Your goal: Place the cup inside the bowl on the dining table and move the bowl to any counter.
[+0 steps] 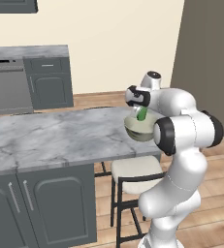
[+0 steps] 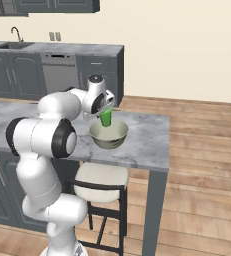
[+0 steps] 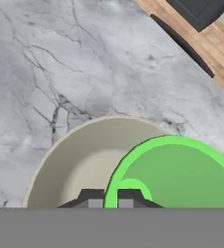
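Cup (image 1: 142,114), a small bright green plain tumbler, hangs in the left base view over the wide round metallic grey bowl (image 1: 139,129), which sits near the end of the grey-white marbled desk (image 1: 50,138), above the white-seated stool (image 1: 135,168). The fingers (image 1: 140,107) are clamped on the cup's rim.

From the right base view the cup (image 2: 106,118) stands upright with its base down inside the bowl's (image 2: 108,135) rim line, toward the bowl's far side; whether it touches the pale inside I cannot tell. The bowl rests a short way in from the desk's (image 2: 142,137) end edge.

Looking down along the hand, the fingers (image 3: 110,198) pinch the cup's (image 3: 181,177) wall, one tip inside and one outside, and the bowl's (image 3: 79,160) cream inside lies under it, the cup off-centre.

To finish this step well, I judge the cup should be lowered straight until it rests on the bowl's floor, nudged toward the middle, and released only then, so it does not tip against the sloped wall.
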Robot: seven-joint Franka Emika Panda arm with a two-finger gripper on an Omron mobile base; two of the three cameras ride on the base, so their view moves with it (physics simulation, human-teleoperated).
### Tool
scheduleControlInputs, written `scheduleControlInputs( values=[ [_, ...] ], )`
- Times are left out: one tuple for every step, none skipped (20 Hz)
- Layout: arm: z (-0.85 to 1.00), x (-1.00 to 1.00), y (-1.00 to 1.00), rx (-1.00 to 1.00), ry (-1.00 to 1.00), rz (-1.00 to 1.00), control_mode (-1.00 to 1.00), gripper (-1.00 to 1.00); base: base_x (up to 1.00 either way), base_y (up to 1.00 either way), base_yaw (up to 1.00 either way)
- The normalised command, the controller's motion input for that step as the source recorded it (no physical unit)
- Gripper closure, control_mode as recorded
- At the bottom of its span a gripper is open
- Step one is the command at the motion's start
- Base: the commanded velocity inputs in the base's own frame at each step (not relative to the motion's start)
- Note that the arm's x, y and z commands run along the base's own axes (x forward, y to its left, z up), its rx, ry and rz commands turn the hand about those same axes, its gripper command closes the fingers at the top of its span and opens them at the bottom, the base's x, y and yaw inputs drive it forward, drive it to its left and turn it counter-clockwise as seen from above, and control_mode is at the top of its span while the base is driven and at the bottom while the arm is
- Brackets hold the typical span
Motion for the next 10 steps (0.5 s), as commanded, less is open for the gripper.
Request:
scheduleControlInputs(
  values=[
    [-0.07, 0.31, 0.00, 0.00, 0.00, -0.16, -1.00, 1.00, 0.00, 0.00, 0.00],
    [0.00, 0.30, 0.00, 0.00, 0.00, -0.17, -1.00, 1.00, 0.00, 0.00, 0.00],
    [0.00, 0.28, 0.00, 0.00, 0.01, -0.18, -1.00, 1.00, 0.00, 0.00, 0.00],
    [0.00, 0.30, 0.00, 0.00, 0.01, -0.18, -1.00, 1.00, 0.00, 0.00, 0.00],
    [0.00, 0.23, 0.00, 0.00, 0.01, -0.17, -1.00, 1.00, 0.00, 0.00, 0.00],
    [0.00, 0.16, 0.00, 0.00, 0.01, -0.15, -1.00, 1.00, 0.00, 0.00, 0.00],
    [0.00, 0.09, 0.00, 0.00, 0.00, -0.12, -1.00, 1.00, 0.00, 0.00, 0.00],
    [-0.05, 0.04, 0.00, 0.00, 0.00, -0.10, -1.00, 1.00, 0.00, 0.00, 0.00],
    [-0.07, 0.00, 0.00, 0.00, 0.00, -0.08, -1.00, 1.00, 0.00, 0.00, 0.00],
    [-0.06, 0.00, 0.00, 0.00, 0.01, -0.06, -1.00, 1.00, 0.00, 0.00, 0.00]
  ],
)
